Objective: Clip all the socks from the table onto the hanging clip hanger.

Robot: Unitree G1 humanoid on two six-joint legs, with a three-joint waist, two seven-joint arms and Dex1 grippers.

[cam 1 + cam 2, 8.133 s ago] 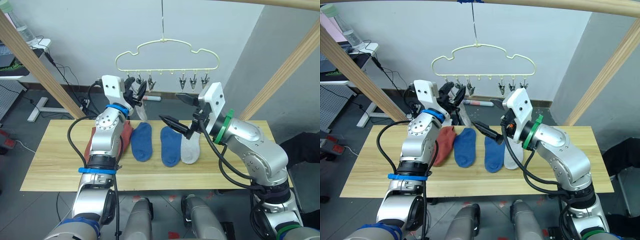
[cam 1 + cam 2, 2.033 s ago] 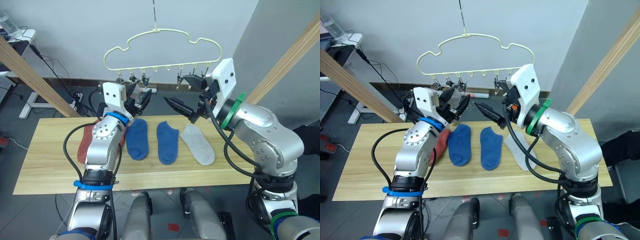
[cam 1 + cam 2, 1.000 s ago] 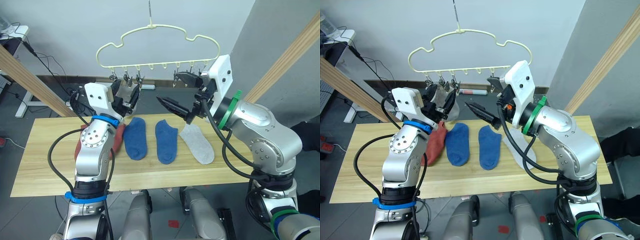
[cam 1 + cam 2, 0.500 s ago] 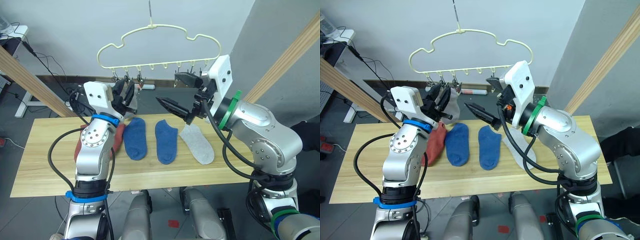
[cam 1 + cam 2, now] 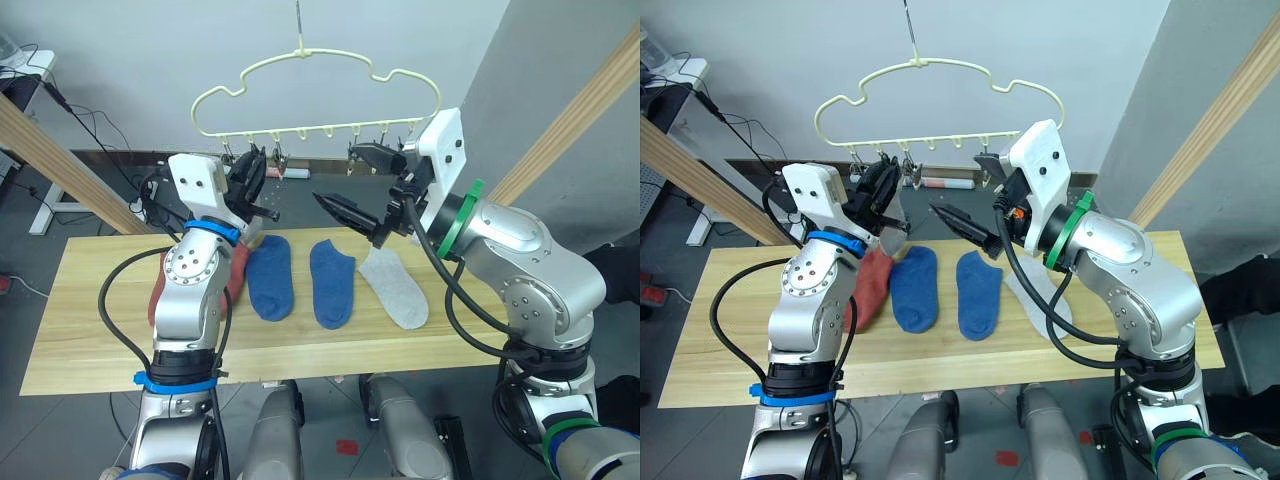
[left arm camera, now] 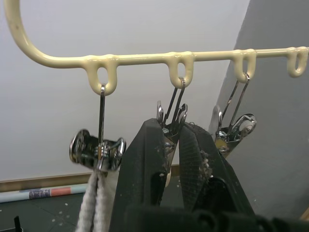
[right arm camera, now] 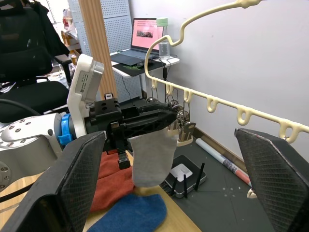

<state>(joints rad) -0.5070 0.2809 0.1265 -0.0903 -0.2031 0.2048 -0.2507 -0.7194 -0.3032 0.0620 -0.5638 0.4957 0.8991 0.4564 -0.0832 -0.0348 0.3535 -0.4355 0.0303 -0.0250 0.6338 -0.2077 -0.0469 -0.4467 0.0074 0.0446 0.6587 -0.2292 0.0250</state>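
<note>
While the left pincer (image 5: pixel 883 193) is closed at a clip of the hanger next to a grey sock (image 7: pixel 150 157), the right pincer (image 5: pixel 358 188) hangs wide open beside it. Blue socks (image 5: pixel 270 277) lie on the counter (image 5: pixel 90 330).

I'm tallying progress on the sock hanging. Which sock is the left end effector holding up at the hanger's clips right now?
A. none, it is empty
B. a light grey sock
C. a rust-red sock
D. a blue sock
A. The left wrist view shows a light grey knit sock hanging beside the left end effector, from one of the silver clips of the pale yellow cloud-shaped wire hanger.
</note>
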